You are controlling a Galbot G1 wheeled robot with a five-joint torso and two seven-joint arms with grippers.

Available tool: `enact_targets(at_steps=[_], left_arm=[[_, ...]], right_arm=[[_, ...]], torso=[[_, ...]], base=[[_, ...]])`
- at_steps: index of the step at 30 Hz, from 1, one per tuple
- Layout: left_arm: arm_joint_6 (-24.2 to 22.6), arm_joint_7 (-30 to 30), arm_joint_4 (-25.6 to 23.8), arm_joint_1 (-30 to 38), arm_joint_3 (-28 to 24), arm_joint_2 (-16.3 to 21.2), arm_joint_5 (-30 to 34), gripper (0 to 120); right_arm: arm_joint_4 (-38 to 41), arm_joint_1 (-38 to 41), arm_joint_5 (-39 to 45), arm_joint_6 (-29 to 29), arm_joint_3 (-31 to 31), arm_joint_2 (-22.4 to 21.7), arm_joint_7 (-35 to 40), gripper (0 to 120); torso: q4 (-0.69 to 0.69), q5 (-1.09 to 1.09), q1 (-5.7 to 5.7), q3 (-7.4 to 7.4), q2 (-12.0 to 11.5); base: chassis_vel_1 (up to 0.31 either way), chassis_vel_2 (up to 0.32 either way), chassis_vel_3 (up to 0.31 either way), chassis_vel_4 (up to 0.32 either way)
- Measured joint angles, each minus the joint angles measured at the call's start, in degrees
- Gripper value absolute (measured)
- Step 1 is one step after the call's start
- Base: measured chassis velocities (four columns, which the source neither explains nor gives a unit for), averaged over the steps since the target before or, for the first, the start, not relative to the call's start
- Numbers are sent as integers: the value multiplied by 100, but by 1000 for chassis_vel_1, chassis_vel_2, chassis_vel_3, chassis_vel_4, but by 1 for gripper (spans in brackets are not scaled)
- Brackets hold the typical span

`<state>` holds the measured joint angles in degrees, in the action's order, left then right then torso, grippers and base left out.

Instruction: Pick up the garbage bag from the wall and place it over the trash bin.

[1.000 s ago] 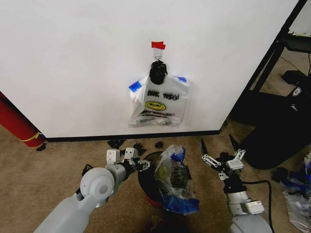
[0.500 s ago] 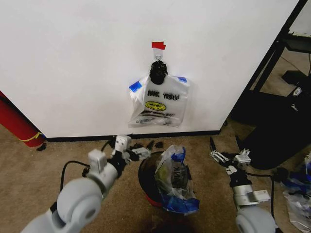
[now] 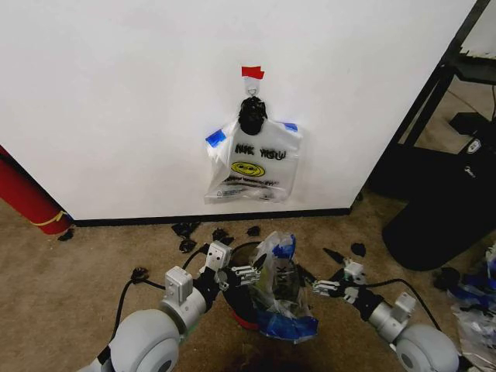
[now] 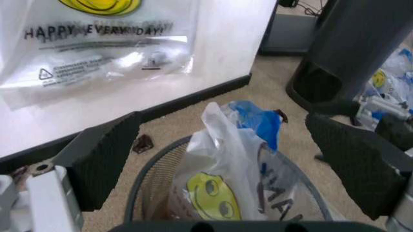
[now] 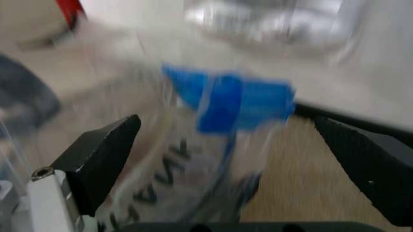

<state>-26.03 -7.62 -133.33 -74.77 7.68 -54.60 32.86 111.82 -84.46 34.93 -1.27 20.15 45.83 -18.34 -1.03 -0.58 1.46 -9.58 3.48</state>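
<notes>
I see the bag (image 3: 277, 288) standing crumpled in the bin (image 3: 236, 306), below the wall (image 3: 116, 101). Left gripper (image 3: 246, 273) and right gripper (image 3: 314, 285) flank it, fingers spread, gripping nothing.

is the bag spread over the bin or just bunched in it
Bunched: the bag stands crumpled upright in the bin, whose rim is only partly covered.

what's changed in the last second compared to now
Both grippers closed in on the garbage bag sitting in the trash bin: the left gripper from its left, the right gripper from its right, both open, neither gripping. Bag, bin and the bundle on the wall stayed put.
</notes>
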Motion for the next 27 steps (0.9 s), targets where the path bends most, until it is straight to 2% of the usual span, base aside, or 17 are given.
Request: enact_targets(at_steps=[5, 13, 17, 21, 27], left_arm=[[-14, -63, -4, 5, 49, 16, 46, 100], [-32, -99, 20, 17, 60, 35, 73, 100], [-35, -104, 20, 16, 79, 56, 74, 100], [-35, -179, 23, -18, 116, 73, 78, 100], [-35, -202, 27, -14, 118, 73, 78, 100]], right_arm=[[94, 370, 192, -1106, -389, -4, 776, 100], [-154, 1024, 711, -2056, -871, 368, 1041, 100], [-178, 1158, 822, -2284, -953, 446, 1194, 100], [-431, 1504, 1080, -2733, -1121, 742, 1493, 100], [-522, 1562, 1142, -2938, -1103, 880, 1565, 100]], torso=[[-1, -1, 0, 0, 0], [-1, 0, 1, 0, -1], [0, 0, 1, 0, 0], [0, -1, 1, 0, 0], [-3, -2, 0, 1, 0]], base=[[0, 0, 0, 0], [0, 0, 0, 0], [0, 0, 0, 0], [0, 0, 0, 0], [0, 0, 0, 0]])
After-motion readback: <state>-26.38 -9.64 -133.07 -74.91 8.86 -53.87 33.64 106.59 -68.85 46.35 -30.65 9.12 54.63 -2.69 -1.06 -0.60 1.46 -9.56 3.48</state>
